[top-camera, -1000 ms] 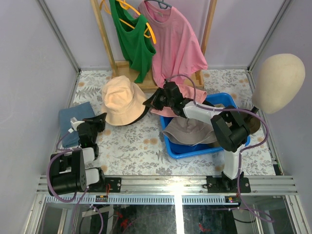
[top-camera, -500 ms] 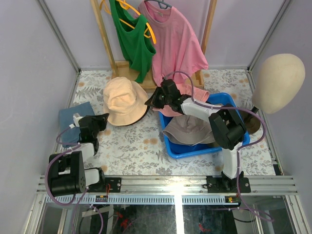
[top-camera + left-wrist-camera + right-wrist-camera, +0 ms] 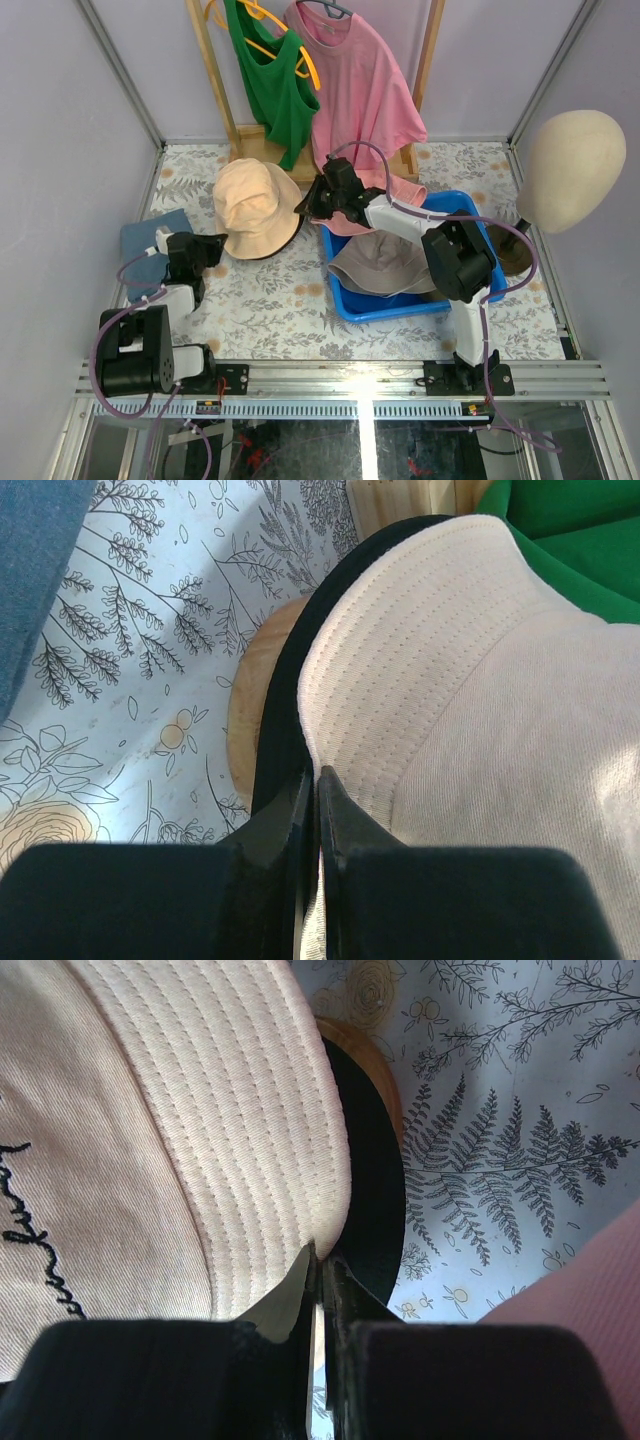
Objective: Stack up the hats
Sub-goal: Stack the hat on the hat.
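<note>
Both arms have just closed in on the beige cotton bucket hat [image 3: 250, 200]. Over the last second the left gripper [image 3: 314, 778] sank slightly at the hat's near-left brim. The right gripper [image 3: 318, 1258] stayed at the opposite brim. The hat itself has barely shifted, only a fresh crease in the crown. The blue plastic tub [image 3: 400, 305] and the grey-taupe bucket hat [image 3: 385, 265] inside it look to have slid slightly left as the right arm moved. Both claws are pinched tight, and in each wrist view the stitched brim edge runs straight into the seam between the fingers, so each seems to have a thin bite of beige fabric. The hat still sits toward the back-left of the floral tablecloth [image 3: 280, 310], on top of a black hat [image 3: 283, 690] whose brim pokes out beneath, so that pair already reads as stacked. The tub's grey hat, a pink fabric hat [image 3: 395, 190] behind it and a folded blue cloth [image 3: 150, 240] at far left still lie apart. The left arm is folded low with its wrist angled right. The right arm is stretched long and flat across the tub's back corner, with its wrist aimed left at the hat.
</note>
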`<state>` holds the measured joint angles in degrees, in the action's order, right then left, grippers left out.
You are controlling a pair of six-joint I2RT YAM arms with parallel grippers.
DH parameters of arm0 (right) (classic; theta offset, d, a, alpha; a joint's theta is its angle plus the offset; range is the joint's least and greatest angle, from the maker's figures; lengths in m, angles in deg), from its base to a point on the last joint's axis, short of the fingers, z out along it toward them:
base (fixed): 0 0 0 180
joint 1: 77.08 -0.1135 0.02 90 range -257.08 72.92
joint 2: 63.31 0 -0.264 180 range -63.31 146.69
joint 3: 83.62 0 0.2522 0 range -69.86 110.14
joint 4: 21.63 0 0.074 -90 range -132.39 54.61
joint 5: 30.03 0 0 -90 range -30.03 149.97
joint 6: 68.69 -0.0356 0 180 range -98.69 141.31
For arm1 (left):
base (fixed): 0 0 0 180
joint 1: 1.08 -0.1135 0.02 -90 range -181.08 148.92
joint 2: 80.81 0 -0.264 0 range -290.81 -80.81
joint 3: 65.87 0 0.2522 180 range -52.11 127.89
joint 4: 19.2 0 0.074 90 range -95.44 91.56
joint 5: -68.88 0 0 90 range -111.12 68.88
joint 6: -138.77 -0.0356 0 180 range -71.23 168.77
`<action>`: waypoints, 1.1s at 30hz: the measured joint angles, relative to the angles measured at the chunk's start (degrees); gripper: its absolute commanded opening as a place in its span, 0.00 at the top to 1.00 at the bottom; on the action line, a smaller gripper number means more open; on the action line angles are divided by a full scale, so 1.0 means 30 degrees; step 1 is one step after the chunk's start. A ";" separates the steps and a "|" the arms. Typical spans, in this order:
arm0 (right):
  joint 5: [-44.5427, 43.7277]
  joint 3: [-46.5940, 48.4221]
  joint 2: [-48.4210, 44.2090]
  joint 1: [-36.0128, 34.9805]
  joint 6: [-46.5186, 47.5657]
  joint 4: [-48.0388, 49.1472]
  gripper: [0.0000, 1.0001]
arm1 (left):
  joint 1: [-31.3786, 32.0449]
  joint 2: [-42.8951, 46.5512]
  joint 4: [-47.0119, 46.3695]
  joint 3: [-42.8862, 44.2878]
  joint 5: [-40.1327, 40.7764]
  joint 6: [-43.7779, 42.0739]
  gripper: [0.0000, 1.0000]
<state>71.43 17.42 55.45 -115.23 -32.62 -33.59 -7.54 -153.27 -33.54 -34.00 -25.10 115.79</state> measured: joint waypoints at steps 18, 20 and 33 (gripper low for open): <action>-0.0597 -0.0648 -0.0459 -0.0175 0.1129 0.0313 0.98 | 0.0284 0.0998 0.5013 0.1989 0.2280 -0.1399 0.62; -0.0612 -0.0699 -0.0525 -0.0189 0.1253 0.0284 0.89 | 0.0284 0.1020 0.5479 0.1989 0.2463 -0.1457 0.57; -0.0670 -0.1020 -0.1756 -0.0233 0.2980 -0.0933 0.42 | 0.0284 0.2907 0.7526 0.2193 0.3439 -0.1421 0.47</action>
<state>69.42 14.36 50.18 -115.93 -23.68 -36.38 -6.69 -144.55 -10.96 -27.42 -14.79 111.53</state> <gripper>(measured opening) 0.531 0.514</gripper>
